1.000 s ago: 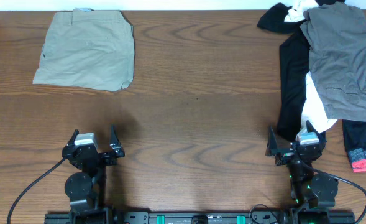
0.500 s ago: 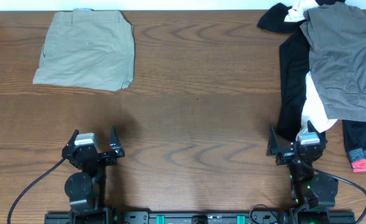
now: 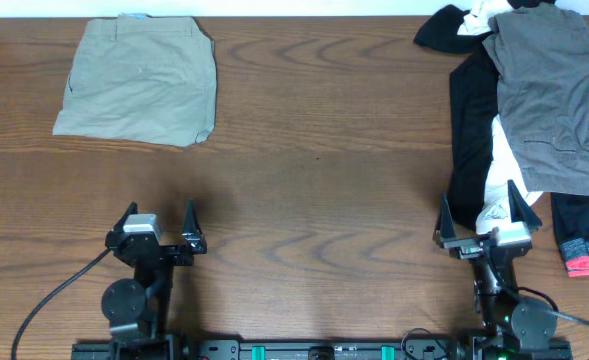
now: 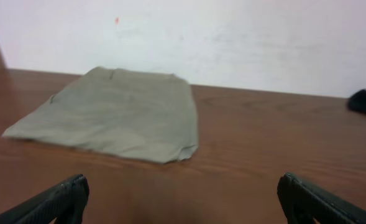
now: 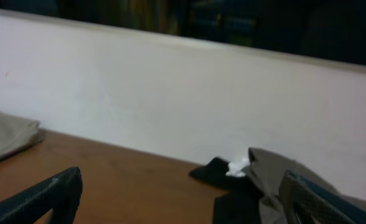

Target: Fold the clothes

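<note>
Mid-grey shorts [image 3: 559,100] lie spread on top of a pile at the far right, over black garments [image 3: 467,130] and a white shirt [image 3: 504,175]. A black piece with a pink cuff [image 3: 586,262] lies at the pile's near right. Folded khaki shorts [image 3: 139,85] rest flat at the far left, also in the left wrist view [image 4: 117,118]. My left gripper [image 3: 159,212] stands open over bare wood near the front edge. My right gripper [image 3: 479,205] is open too, its fingers at the pile's near edge, holding nothing. The right wrist view shows the grey shorts [image 5: 269,171] ahead.
The brown wooden table [image 3: 314,180] runs wide between the two heaps of cloth. A white wall [image 4: 232,37] stands behind the far edge. Both arm bases and their cables sit at the front edge.
The right gripper has lifted and moved forward, so its fingertips now reach the pile's near edge. The left gripper has shifted slightly right. The clothes have not moved.
</note>
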Robot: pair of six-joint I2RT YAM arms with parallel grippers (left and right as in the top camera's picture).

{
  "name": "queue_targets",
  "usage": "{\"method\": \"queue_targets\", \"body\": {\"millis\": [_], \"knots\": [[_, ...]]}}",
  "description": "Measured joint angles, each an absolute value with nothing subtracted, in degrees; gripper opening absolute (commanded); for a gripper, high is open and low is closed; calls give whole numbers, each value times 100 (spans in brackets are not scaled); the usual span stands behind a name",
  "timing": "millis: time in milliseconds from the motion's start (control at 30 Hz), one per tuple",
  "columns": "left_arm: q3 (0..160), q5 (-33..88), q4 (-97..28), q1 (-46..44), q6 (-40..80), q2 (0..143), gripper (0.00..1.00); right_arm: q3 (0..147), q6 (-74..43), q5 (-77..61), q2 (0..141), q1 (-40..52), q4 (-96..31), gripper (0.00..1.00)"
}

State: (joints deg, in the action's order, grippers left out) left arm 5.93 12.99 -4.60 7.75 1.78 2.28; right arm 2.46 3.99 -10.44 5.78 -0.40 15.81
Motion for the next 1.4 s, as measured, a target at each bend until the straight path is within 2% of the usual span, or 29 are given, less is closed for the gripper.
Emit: {"method": "queue_targets", "body": {"millis": [200, 367, 567, 800, 1033, 1067, 1233, 1400], "knots": [[2040, 1588, -1186, 775, 279, 1339, 98, 1522, 593, -1422, 2027, -40, 1509, 99], [3601, 1662, -2099, 770, 298, 2860, 98, 2967, 768, -1686, 3662, -40, 1114, 99], [4952, 1699, -3055, 770, 296, 4648, 98, 4764, 932, -2117, 5977, -40, -102, 99], [5382, 2040, -3107, 770, 141, 6344, 98, 6361, 1022, -2311, 8123, -43, -1551, 99], [5387, 2119, -2950, 770, 113, 7979, 98, 6506, 593, -2554, 9159, -43, -1621, 99], [5389, 2126, -2869, 770, 150, 8204, 98, 6506, 517, -2563, 9223, -43, -1634, 95], [5391, 2215, -2711, 770, 489, 9314, 98, 6514, 86, -2204, 9301, -165, -1673, 90], [5400, 2818, -2386, 764, 569, 9977, 98, 6521, -548, -1608, 9301, -945, -1831, 84]]}}
